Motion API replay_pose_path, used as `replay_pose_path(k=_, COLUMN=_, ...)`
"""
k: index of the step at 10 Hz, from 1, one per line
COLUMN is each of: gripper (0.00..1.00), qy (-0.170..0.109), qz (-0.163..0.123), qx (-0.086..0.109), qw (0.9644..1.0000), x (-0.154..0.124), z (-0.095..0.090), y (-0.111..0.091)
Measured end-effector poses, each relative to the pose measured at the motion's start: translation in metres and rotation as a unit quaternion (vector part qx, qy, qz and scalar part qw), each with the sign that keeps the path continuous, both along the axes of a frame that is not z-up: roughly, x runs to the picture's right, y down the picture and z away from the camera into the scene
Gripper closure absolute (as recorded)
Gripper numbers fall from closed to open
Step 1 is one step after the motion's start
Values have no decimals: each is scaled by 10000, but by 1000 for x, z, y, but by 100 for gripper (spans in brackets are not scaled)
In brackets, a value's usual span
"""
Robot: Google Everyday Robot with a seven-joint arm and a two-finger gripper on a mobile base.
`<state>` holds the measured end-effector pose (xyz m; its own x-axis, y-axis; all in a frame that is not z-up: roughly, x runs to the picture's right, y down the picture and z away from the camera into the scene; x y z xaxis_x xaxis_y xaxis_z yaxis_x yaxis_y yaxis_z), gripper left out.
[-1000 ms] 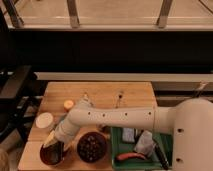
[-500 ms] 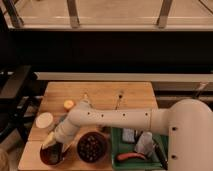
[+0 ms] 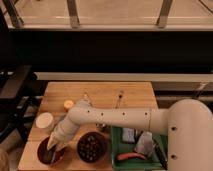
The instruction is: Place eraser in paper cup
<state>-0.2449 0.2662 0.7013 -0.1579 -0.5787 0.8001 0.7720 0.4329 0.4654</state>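
The gripper (image 3: 51, 149), its fingers pinched together, reaches down into the red bowl (image 3: 41, 151), where the eraser cannot be told from the dark inside beneath it, while the paper cup (image 3: 44, 120) stands just beyond it, not touching.

— Where's the gripper (image 3: 52, 151)?
— Lower left of the frame, down in the red bowl (image 3: 41, 149), fingers closed. The bowl is dark around the tips, so I can't tell whether the eraser is between them.
— And the lower right?
— The green tray (image 3: 115, 149) runs off the bottom edge. Its contents are too blurred for me to name.
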Motion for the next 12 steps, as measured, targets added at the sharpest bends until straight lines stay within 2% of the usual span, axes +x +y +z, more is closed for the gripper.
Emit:
replay_pose_path(k=3, gripper=93, qy=-142, qz=285, qx=84, qw=9995, x=8, z=-7, y=-24)
replay_pose_path(k=5, gripper=93, qy=-296, qz=555, qx=176, qw=9979, x=14, z=-13, y=-51)
replay_pose_path(k=7, gripper=93, qy=-435, qz=733, qx=337, qw=9958, x=20, z=-17, y=-87)
replay_pose_path(k=10, gripper=93, qy=-611, qz=666, qx=666, qw=9937, x=28, z=-4, y=-134)
replay_pose_path(k=12, gripper=93, qy=-823, qz=601, qx=992, qw=9898, x=31, z=6, y=-158)
